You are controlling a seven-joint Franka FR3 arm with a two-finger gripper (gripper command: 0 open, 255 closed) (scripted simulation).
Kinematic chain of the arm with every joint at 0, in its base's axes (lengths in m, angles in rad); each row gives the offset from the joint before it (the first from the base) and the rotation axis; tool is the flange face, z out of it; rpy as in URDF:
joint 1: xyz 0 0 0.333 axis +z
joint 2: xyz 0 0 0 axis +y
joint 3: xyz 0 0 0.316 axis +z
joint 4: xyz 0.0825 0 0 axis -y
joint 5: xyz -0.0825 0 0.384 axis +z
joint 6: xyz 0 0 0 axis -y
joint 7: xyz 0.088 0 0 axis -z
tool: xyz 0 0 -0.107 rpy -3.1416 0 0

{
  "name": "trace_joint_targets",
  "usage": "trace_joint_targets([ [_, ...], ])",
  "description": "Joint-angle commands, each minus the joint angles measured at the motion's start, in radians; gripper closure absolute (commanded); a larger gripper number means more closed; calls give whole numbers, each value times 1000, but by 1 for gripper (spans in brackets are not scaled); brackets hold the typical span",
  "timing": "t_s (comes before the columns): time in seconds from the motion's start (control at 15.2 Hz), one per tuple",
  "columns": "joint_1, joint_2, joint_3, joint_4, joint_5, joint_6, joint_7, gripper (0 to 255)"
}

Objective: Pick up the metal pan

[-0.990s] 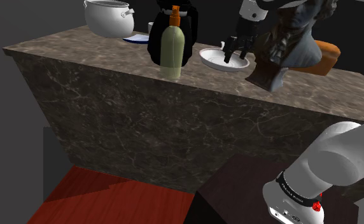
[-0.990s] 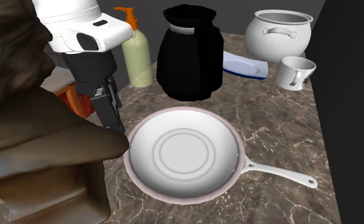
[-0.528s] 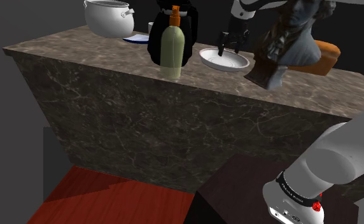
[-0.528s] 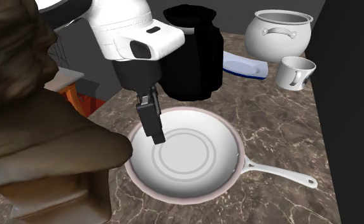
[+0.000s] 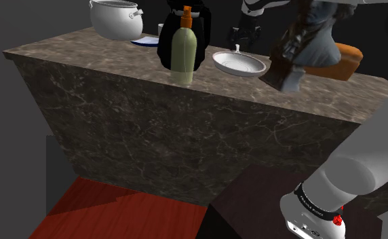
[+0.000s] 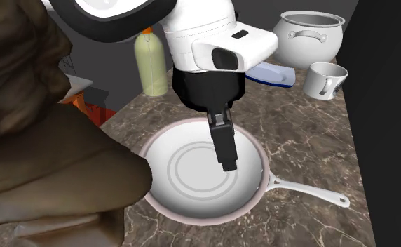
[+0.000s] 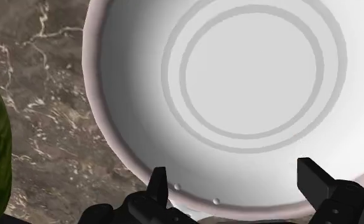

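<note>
Pincer: I read my black pincer [image 7: 235, 179] as spread, its two fingers well apart with nothing between them. It hangs above the pan's bowl [image 6: 227, 158], toward the rim.
Pan: the white round shallow pan with a pinkish rim and thin straight handle [image 6: 192, 189] lies flat on the bench, bowl upward [image 7: 251, 83]. Its handle points toward the second exterior view's lower right.
Bench: a dark brown veined stone bench [image 6: 297, 140] carries everything.
Near neighbours: a dark brown sculpted bust [image 6: 45, 161] stands just beside the pan. A pale green bottle with an orange pump [image 6: 152, 67] stands beyond it.
Far neighbours: I see a white handled mug [image 6: 324, 78], a blue-edged plate [image 6: 270, 73] and a white two-handled pot [image 6: 308, 35].
</note>
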Motion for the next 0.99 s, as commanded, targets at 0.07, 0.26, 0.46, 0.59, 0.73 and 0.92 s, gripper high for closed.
trace_joint_targets([
  [0.07,-18,106,-18,134,-3,-8,23,0],
  [0.26,-38,206,-37,272,-1,-26,42,0],
  [0.46,-54,283,-51,385,4,-47,54,0],
  [0.59,-54,278,-52,351,2,-18,59,0],
  [0.73,-53,275,-52,320,-1,10,65,0],
  [0.92,-53,271,-52,267,-5,58,75,0],
])
